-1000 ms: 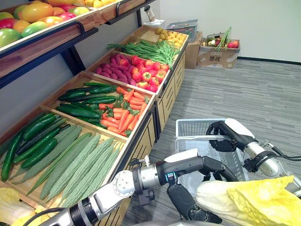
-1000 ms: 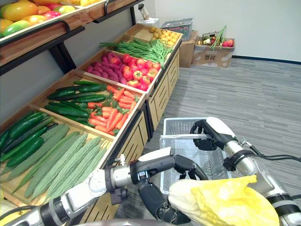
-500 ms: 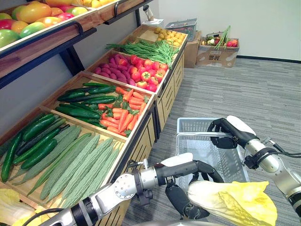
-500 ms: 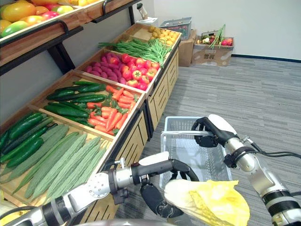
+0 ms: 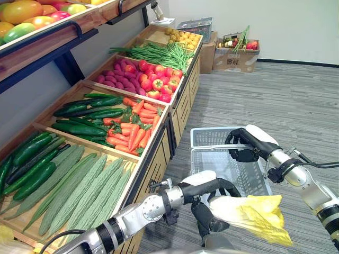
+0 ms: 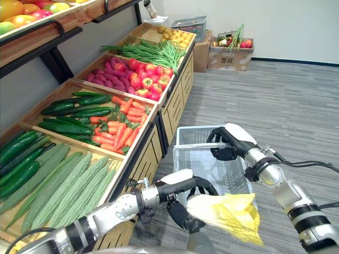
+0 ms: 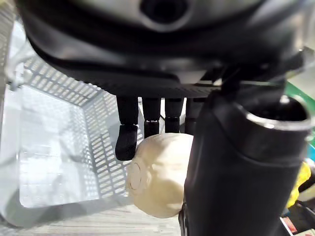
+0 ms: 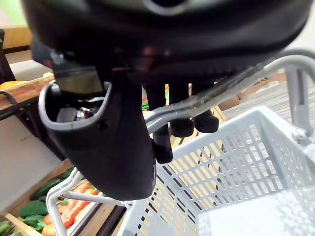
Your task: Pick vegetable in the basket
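1. Left eye view: left robot hand [image 5: 207, 216] is clenched round the pale stem end of a cabbage [image 5: 249, 211], yellow leaves trailing off toward 4 o'clock. Cabbage is held in the air at the 6 o'clock end of the grey basket [image 5: 209, 130], not lying in it. Right robot hand [image 5: 244, 148] is at the basket's 3 o'clock side, wrapped on its handle. Can't tell if the basket rests on the floor. Wooden stall [image 5: 153, 153] is at 9 o'clock w/ carrots [image 5: 132, 129] and cucumbers [image 5: 85, 114].
2. Right eye view: same layout; cabbage is just beside the basket's near rim.
3. Left wrist view: fingers [image 7: 127, 137] curl over the cabbage's round base, thumb on the other side, so it's grasping the cabbage. Basket mesh shows past it.
4. Right wrist view: fingers [image 8: 183, 123] are hooked over the basket handle [image 8: 290, 61], thumb alongside, so it's gripping the handle. Carrots show beyond.
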Available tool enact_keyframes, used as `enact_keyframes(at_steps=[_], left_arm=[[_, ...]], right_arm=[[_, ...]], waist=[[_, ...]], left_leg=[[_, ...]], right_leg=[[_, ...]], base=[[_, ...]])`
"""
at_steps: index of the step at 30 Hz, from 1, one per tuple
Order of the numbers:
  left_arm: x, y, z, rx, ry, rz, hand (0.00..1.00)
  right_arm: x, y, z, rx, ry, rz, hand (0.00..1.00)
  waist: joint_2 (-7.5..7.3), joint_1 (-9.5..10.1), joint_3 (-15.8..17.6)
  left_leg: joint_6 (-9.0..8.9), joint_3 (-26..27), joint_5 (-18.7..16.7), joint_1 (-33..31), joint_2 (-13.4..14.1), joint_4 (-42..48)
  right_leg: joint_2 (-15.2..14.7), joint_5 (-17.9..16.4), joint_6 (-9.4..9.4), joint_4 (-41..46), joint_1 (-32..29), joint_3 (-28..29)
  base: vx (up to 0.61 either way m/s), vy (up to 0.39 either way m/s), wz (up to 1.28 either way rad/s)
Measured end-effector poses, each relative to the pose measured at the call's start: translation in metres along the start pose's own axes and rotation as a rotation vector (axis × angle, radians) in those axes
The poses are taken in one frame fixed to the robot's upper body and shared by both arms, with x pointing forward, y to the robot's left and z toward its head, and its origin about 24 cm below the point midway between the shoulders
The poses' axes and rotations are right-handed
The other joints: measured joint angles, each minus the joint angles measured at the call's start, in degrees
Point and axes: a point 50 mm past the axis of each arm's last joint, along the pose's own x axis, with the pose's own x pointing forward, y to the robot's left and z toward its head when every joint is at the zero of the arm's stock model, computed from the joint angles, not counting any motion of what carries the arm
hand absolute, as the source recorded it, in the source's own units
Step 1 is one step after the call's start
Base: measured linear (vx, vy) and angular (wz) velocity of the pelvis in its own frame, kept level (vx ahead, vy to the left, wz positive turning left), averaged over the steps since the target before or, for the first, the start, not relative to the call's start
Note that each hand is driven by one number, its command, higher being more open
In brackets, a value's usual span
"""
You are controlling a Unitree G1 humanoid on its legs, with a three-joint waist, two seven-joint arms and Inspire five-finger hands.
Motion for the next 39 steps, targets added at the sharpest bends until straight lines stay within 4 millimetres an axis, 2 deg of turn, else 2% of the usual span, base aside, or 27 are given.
enact_keyframes(at_steps=[8, 9, 15, 21, 39], left_arm=[[0.006, -0.005, -0.016, 0.125, 0.092, 0.06, 0.0], [0.007, -0.005, -0.02, 0.152, 0.117, 0.071, 1.0], [0.004, 0.007, -0.035, 0.188, 0.215, 0.178, 1.0], [0.006, 0.011, -0.039, 0.212, 0.245, 0.243, 1.0], [0.012, 0.026, -0.034, 0.152, 0.225, 0.311, 1.0]], right_arm=[[0.008, 0.005, 0.008, 0.016, -0.034, 0.028, 0.0], [0.009, 0.005, 0.01, 0.013, -0.045, 0.031, 0.0], [0.009, 0.005, 0.011, 0.023, -0.056, 0.033, 0.0], [0.01, 0.005, 0.012, 0.029, -0.06, 0.029, 0.0], [0.017, 0.001, 0.016, 0.038, -0.052, 0.013, 0.0]], waist=[[0.05, -0.93, 0.46], [-0.01, -1.04, 0.5], [-0.24, -1.0, 1.01], [-0.4, -1.01, 1.2], [-0.47, -0.99, 2.32]], left_leg=[[-0.02, 1.19, 0.01, 0.84, -0.29, -0.57], [-0.1, 1.33, 0.06, 0.84, -0.29, -0.57], [-0.15, 1.55, 0.09, 0.81, -0.35, -0.59], [-0.14, 1.57, 0.09, 0.79, -0.34, -0.6], [-0.19, 1.02, 0.18, 0.57, -0.27, -1.02]], right_leg=[[0.29, -0.86, 0.23, 0.93, -0.24, 0.63], [0.38, -0.88, 0.22, 0.99, -0.38, 0.79], [0.5, -1.49, 0.26, 2.06, -1.12, 1.06], [0.55, -1.54, 0.24, 2.22, -1.16, 1.11], [0.42, -1.2, 0.23, 2.25, -1.06, 0.5]], base=[[0.0, 0.011, -0.05], [0.01, 0.002, -0.07], [0.0, 0.0, -0.02], [0.0, 0.0, 0.0], [0.0, 0.001, 0.01]])
